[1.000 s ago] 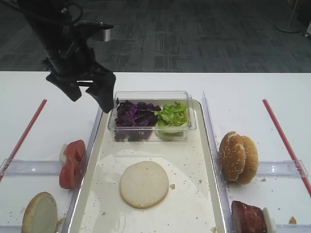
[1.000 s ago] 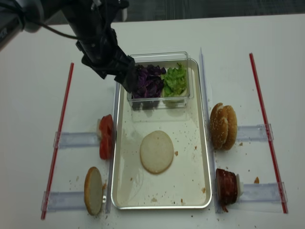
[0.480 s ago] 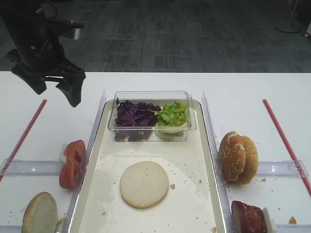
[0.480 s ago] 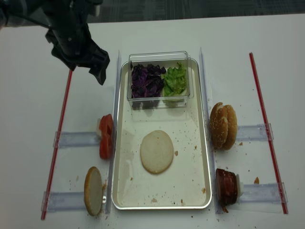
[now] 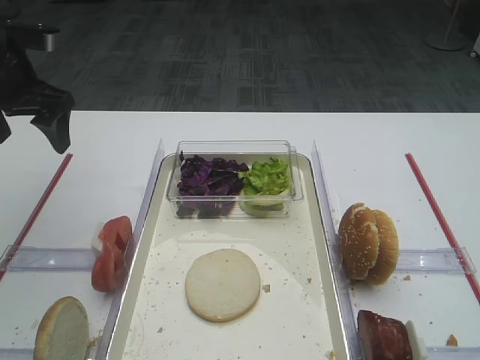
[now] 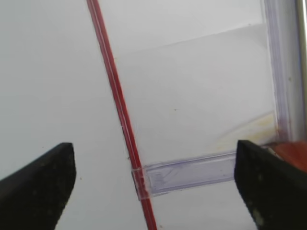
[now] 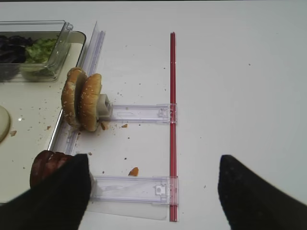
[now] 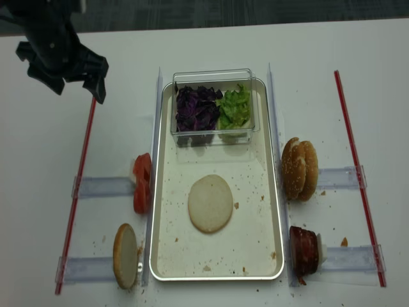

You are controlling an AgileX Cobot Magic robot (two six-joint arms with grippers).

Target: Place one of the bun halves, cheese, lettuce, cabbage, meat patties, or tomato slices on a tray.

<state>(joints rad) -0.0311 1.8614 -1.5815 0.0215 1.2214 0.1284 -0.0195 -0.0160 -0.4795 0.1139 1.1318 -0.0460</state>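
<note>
One plain bun half (image 8: 209, 203) lies cut face up on the cream floor of the tray (image 8: 161, 230), near its middle, with crumbs scattered around it. At the far end of the tray stands a small clear box (image 8: 213, 78) that holds the purple cabbage (image 8: 197, 107) on the left and the green lettuce (image 8: 234, 107) on the right, side by side and touching. My left gripper (image 8: 80, 86) hangs over the white table (image 8: 211, 45) at the far left, well apart from the tray, above the far end of the left red strip (image 8: 80, 179); its two black fingers stand spread wide with nothing between them, and my left wrist view looks straight down at that strip and a clear holder (image 6: 192, 171) between the finger tips. Just outside the tray's left rim the tomato slices (image 8: 142, 183) stand on edge on a clear holder, and nearer me a second plain bun half (image 8: 125, 254) stands on edge on another. On the right side the sesame bun halves (image 8: 300, 168) stand upright together, touching the tray's right guide rail, and the meat patties (image 8: 303, 249) stand on edge behind a white block, closer to me. My right gripper (image 7: 153, 191) shows only in its own wrist view, its dark fingers spread apart over the bare table and the right red strip (image 7: 173, 110), grasping nothing.
</note>
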